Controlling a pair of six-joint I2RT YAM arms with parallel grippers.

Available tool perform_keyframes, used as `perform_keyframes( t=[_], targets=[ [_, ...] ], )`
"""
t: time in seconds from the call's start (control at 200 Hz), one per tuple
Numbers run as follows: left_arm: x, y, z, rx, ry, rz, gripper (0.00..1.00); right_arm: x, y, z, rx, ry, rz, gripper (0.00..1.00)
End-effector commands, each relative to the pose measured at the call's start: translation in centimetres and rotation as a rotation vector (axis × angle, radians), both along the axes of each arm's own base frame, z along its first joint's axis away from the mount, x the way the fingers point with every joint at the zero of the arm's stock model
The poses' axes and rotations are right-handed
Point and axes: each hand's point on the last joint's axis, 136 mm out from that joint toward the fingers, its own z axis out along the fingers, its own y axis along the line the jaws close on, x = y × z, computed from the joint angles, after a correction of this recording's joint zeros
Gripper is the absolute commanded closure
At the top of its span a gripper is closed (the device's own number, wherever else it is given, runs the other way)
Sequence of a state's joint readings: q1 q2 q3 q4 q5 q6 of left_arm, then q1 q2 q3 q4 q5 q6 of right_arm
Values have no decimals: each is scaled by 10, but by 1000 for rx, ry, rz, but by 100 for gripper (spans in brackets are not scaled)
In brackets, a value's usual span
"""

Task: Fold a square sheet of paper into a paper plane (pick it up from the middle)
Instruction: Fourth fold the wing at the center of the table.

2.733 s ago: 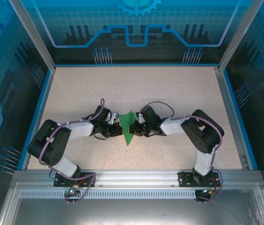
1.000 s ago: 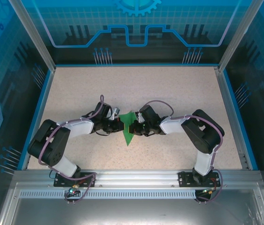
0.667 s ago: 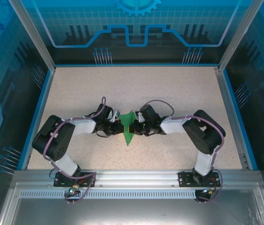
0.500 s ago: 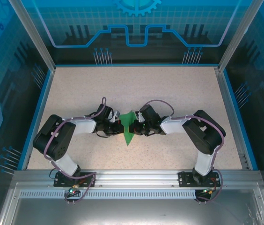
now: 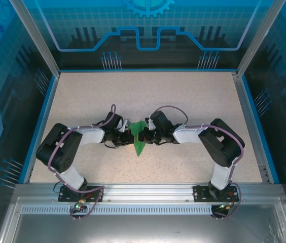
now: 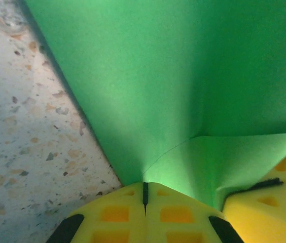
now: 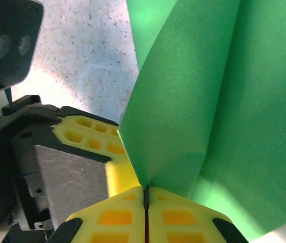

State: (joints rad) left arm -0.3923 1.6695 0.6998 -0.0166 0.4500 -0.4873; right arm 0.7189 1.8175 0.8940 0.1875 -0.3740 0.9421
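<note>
Over the middle of the speckled counter (image 5: 148,96), two arms reach in from either side of a green paper (image 5: 138,140), which is lifted off the surface between them and is no longer a flat square. Seen from above, the paper narrows to a point toward the near edge of the counter. The wrist views show it (image 6: 183,76) bent into slanting panels with at least one sharp crease (image 7: 209,101). The left fingers (image 5: 126,137) are closed tight on the paper's left side, and the sheet runs into the seam between their yellow pads (image 6: 133,195). The right fingers (image 5: 145,135) are likewise clamped shut on its right side, with a folded edge caught between them (image 7: 133,202). By the look of it the work is midway: the first folds are made, but the slim dart with a centre crease is not yet formed, and further folding and pressing appear to remain.
</note>
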Motion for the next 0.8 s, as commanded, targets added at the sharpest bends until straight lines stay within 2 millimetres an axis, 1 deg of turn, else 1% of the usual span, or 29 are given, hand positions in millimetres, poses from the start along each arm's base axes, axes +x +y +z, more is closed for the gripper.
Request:
perform_keyframes(
  t=[0.0,0.36,0.795],
  targets=[
    [-4,11,-17,62,26,-4,100,2,11,13,33,-18,19,93],
    [-8,11,-20,51,24,-3,100,2,19,4,33,2,34,92],
    [-14,10,-19,31,26,-6,100,4,21,-7,26,21,30,93]
  ],
)
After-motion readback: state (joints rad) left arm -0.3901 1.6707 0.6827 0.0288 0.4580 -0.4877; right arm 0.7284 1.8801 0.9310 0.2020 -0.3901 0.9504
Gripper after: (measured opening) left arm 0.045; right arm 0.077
